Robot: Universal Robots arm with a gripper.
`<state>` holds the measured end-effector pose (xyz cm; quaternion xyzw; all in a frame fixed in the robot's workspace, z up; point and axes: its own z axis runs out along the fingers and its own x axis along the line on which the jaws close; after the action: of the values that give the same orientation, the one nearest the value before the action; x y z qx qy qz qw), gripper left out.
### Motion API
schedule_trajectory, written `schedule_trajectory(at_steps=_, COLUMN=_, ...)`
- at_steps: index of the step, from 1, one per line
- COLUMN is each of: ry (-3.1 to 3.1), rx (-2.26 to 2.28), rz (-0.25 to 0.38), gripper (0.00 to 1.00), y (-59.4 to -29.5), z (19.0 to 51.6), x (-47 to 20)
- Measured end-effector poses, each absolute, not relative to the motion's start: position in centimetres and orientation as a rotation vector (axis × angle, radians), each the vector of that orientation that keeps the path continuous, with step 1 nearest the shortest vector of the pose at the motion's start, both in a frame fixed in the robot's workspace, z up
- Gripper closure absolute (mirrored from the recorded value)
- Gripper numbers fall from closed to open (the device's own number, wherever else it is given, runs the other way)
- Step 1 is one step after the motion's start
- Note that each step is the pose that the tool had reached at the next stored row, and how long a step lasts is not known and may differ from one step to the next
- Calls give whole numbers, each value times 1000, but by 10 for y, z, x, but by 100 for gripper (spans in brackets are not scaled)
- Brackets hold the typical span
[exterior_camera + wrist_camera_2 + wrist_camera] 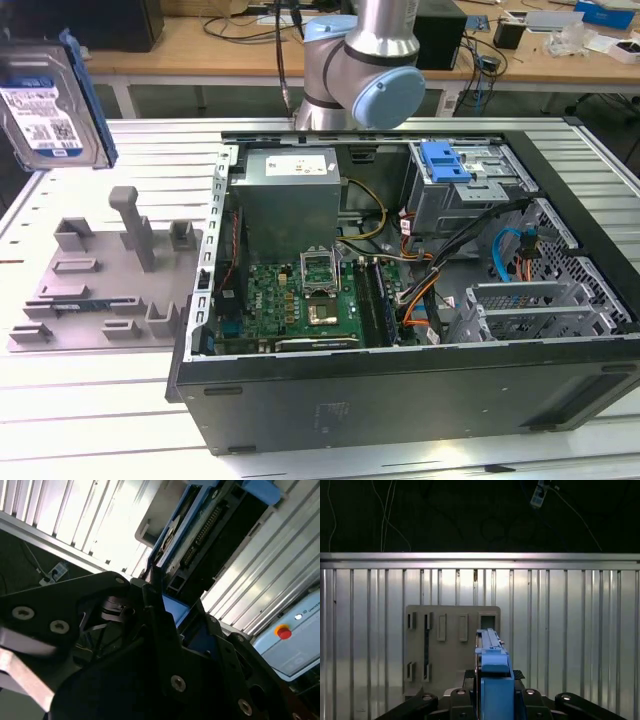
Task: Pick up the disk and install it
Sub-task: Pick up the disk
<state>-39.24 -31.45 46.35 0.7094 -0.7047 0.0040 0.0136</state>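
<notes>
Exterior view: we see a ribbed aluminium table, wooden benches behind it, an open PC case and a grey fixture plate. The disk hangs above the plate, long axis near vertical, label facing the camera.
Second wrist view: the gripper pinches the disk's blue frame.
First wrist view: the disk sits edge-on over the plate, pointing away from the gripper.

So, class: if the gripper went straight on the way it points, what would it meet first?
Likely the grey tray on the ribbed table: the gripper, holding the disk, points at its edge; depth is unclear.
</notes>
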Motion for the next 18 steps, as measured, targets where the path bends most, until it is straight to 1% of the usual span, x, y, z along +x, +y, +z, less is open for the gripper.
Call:
schedule_trajectory(at_steps=1, ry=-2193, rx=2211, rz=13, gripper=64, y=-317, z=481, x=-391)
schedule_trajectory(at_steps=2, ry=-2192, rx=2213, rz=12, gripper=64, y=-322, z=491, x=-390)
schedule_trajectory(at_steps=8, ry=-2192, rx=2213, rz=12, gripper=64, y=-324, z=491, x=-390)
schedule_trajectory(at_steps=18, ry=-2193, rx=2213, rz=10, gripper=64, y=-347, z=494, x=-378)
